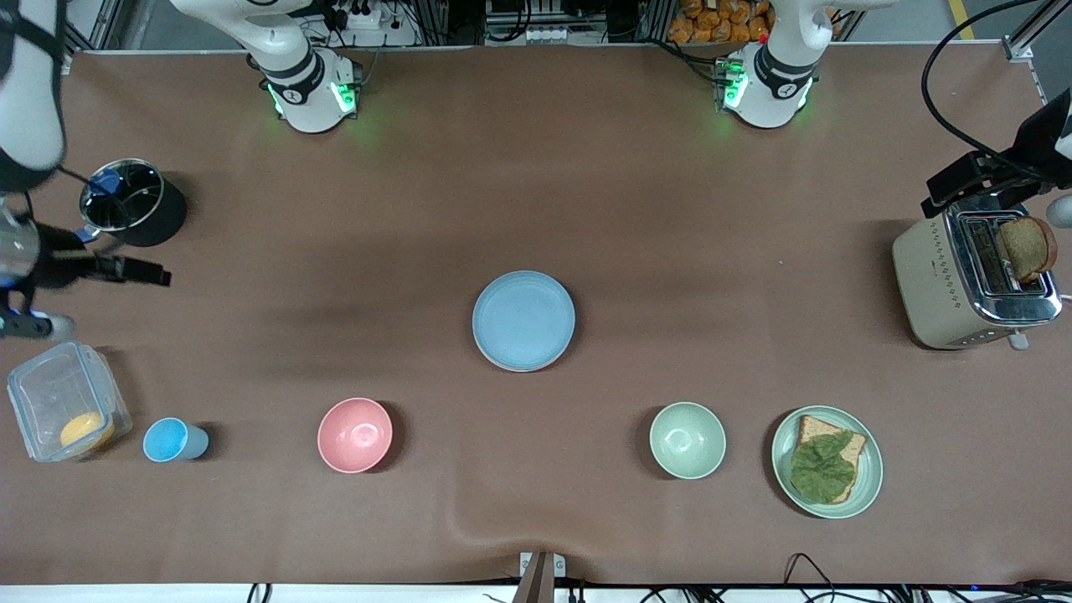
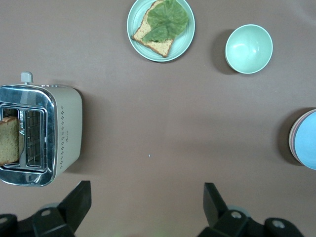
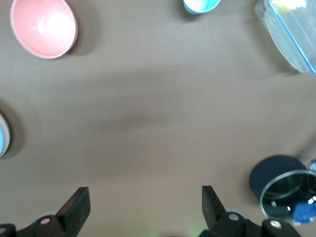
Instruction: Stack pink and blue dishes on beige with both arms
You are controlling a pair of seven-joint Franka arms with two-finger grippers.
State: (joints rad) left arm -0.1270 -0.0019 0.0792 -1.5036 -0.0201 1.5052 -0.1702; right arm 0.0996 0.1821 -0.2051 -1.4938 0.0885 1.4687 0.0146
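Observation:
The pastel blue plate [image 1: 523,321] lies at the middle of the table, on top of a stack. In the left wrist view a pink plate's rim [image 2: 292,138] shows just under the blue plate [image 2: 307,140]. The beige plate is hidden beneath them. My left gripper [image 2: 147,197] hangs open and empty high over the left arm's end of the table, by the toaster [image 1: 971,280]. My right gripper [image 3: 145,202] hangs open and empty high over the right arm's end, near the black canister [image 1: 134,203]. Both are well apart from the stack.
A pink bowl [image 1: 355,435], a small blue cup [image 1: 172,440] and a clear box [image 1: 65,412] stand toward the right arm's end. A green bowl [image 1: 688,440] and a green plate with bread and a leaf [image 1: 827,461] stand toward the left arm's end.

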